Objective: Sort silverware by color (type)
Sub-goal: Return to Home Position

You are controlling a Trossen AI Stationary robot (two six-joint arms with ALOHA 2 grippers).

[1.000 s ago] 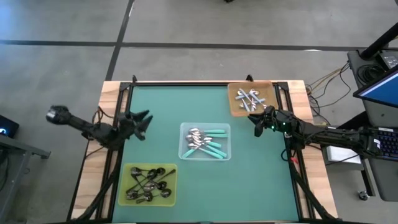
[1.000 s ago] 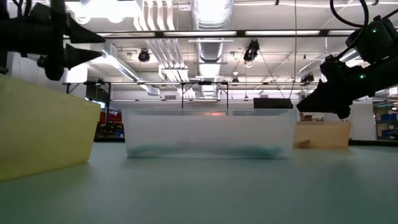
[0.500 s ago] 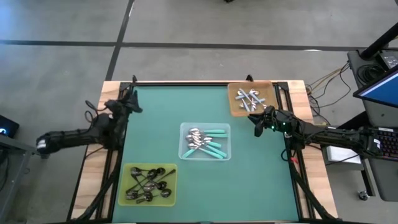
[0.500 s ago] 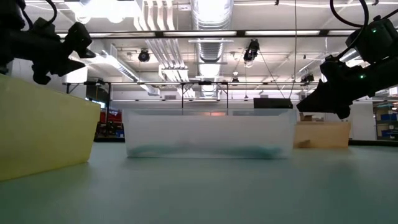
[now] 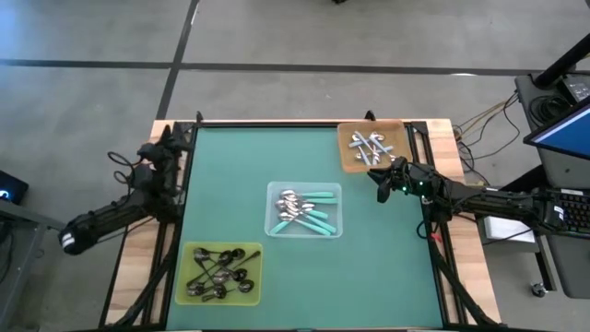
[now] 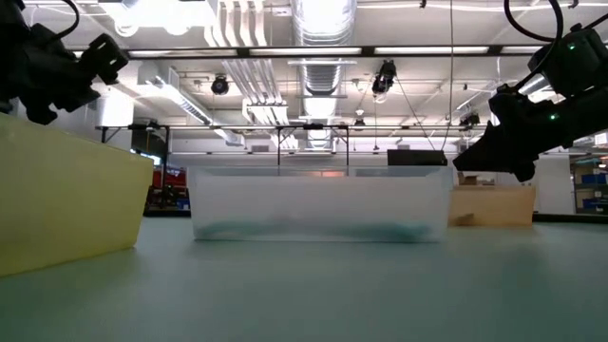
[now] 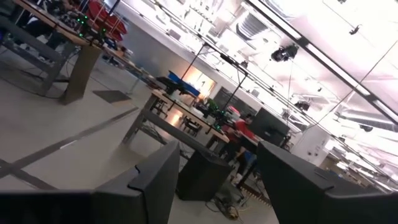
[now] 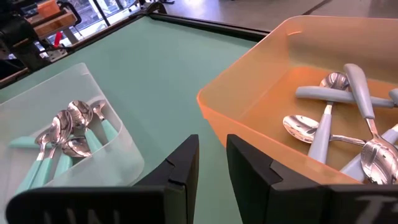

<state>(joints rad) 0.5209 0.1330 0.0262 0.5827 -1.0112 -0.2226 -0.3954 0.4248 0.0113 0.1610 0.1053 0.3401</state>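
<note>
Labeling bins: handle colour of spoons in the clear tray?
Teal handles, best seen in the high view.

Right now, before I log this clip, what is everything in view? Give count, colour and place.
Table mat: one, green, inside a wooden frame.
Yellow tray: one, yellow-green, by the mat's left edge.
Dark spoons: a tangled pile, count unclear, blackish, in the yellow tray.
Clear tray: one, see-through, mat centre.
Teal-handled spoons: several, silver bowls, in the clear tray.
Orange tray: one, orange, at a mat corner on the right.
Pale spoons: several, in the orange tray.
Left gripper: open, empty, off the mat's left edge.
Right gripper: narrow gap, empty, beside the orange tray.
</note>
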